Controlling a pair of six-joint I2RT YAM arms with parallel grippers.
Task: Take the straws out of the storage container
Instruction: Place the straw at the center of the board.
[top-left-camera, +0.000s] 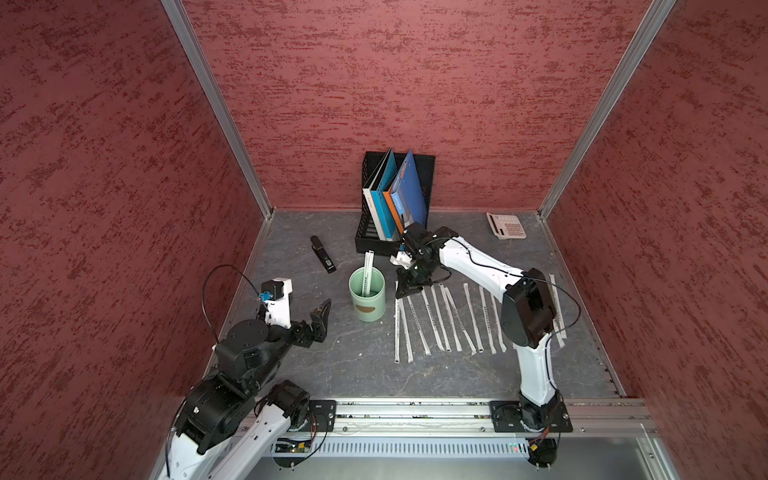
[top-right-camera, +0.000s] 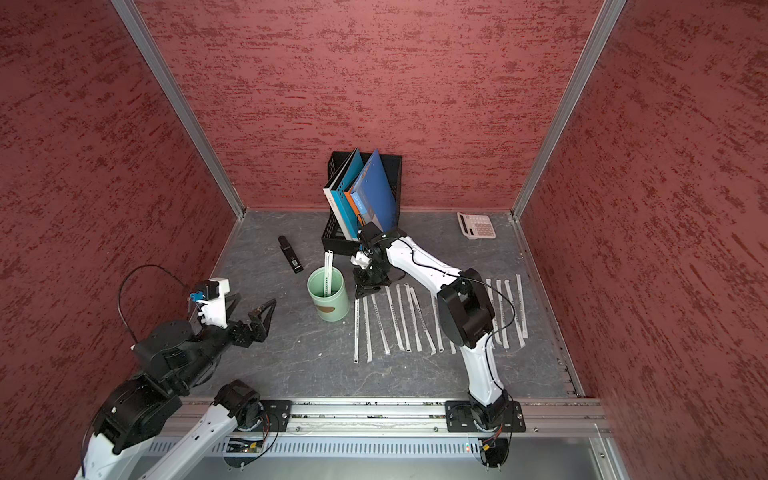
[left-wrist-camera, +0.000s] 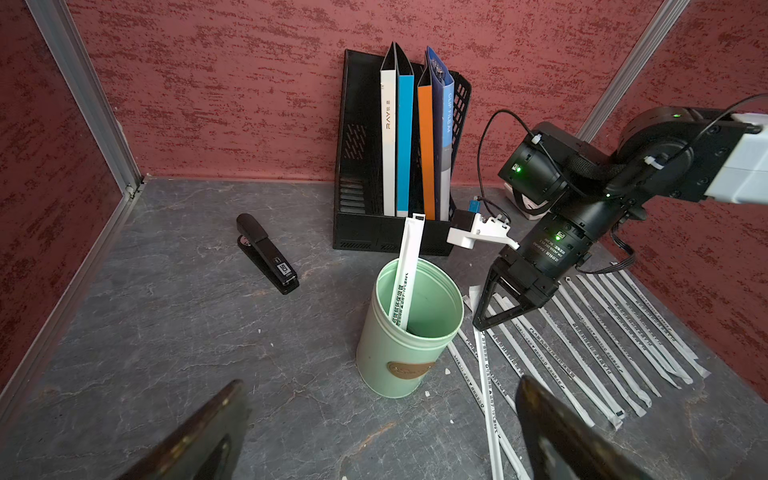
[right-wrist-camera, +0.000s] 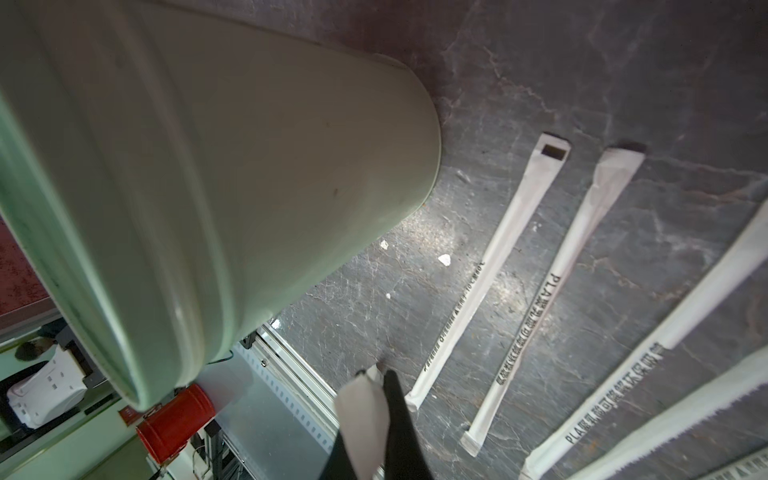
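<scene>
Both top views show a pale mint-green cylindrical cup (top-left-camera: 365, 311) with a brown oval label, upright near the middle of the dark grey marbled desk (top-left-camera: 332, 370). Just right of it, long thin straws (right-wrist-camera: 484, 272) in flat white printed paper wrappers lie in a row, side by side, each running near to far. Inside the cup a leaning straw (left-wrist-camera: 406, 257) rests against the far rim, its top well above that rim; whether it is 1 wrapper or 2 I cannot tell. The right arm's fingers (top-left-camera: 400, 294) are well above the desk, holding up the far end of the leftmost straw (left-wrist-camera: 482, 374), clenched on its wrapper tip, which the right wrist view shows pinched between them. The left arm's fingers (left-wrist-camera: 561, 440) are spread wide with nothing between them, hovering left of the cup and apart from it. Beyond the cup stands a black mesh file rack (top-left-camera: 424, 174) holding white, blue and orange folders. A black stapler (top-left-camera: 323, 254) lies to the rack's left, and a pale keypad device (top-left-camera: 506, 225) sits at the far right.
</scene>
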